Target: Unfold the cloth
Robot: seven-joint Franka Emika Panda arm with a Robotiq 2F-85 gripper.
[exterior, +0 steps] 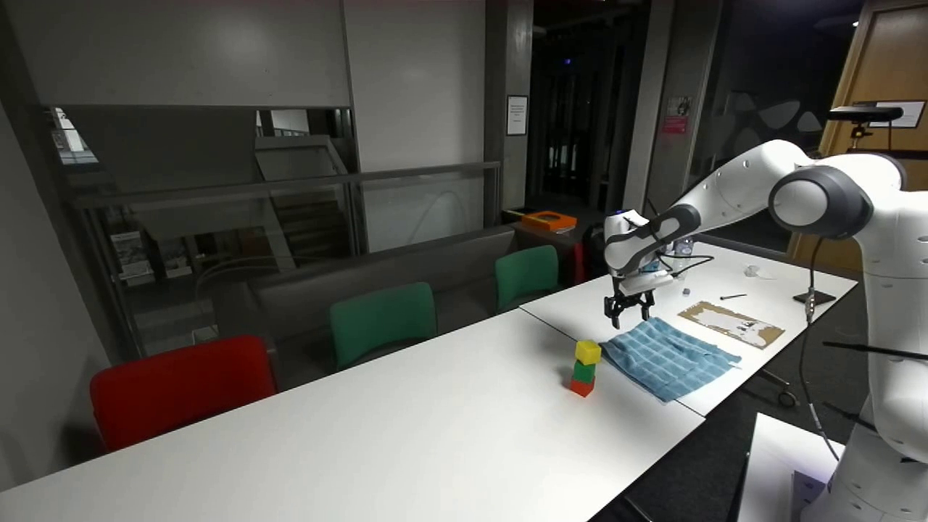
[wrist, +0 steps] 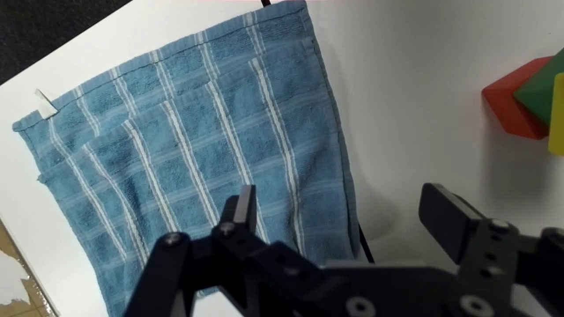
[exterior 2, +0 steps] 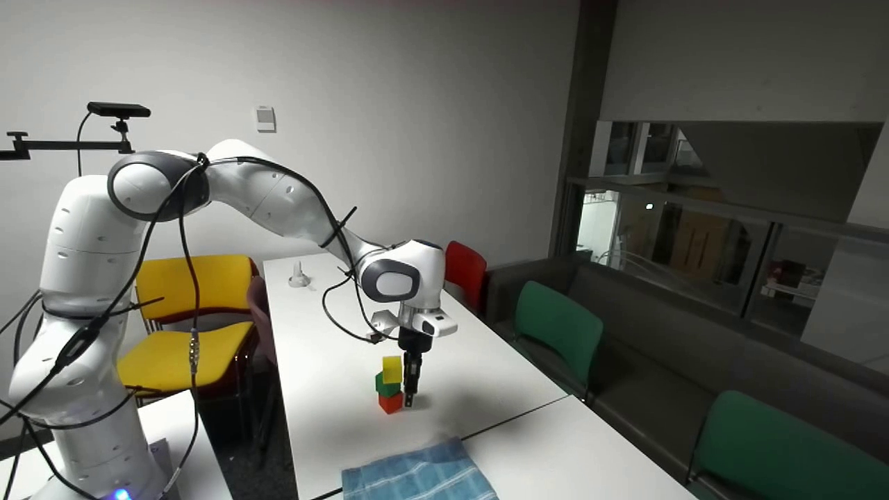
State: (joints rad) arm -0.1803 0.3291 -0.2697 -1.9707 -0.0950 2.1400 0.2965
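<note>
The blue checked cloth [exterior: 670, 362] lies on the white table, and in an exterior view only part of the cloth [exterior 2: 420, 476] shows at the bottom edge. From the wrist view the cloth [wrist: 189, 132] looks folded over: an upper layer stops short of the lower layer's hemmed edge, and a small white tag sticks out at a corner. My gripper [wrist: 339, 193] stands wide open with nothing between its fingers. One finger is over the cloth, the opposite one over bare table. In an exterior view the gripper [exterior: 631, 317] hangs above the table at the cloth's far corner.
Beside the cloth stands a stack of red, green and yellow blocks [exterior: 583, 371]; in an exterior view the stack [exterior 2: 390, 385] appears close to the gripper. A brown board with torn white paper [exterior: 732, 324] lies on the cloth's opposite side. A table seam [exterior: 554, 324] runs under the cloth.
</note>
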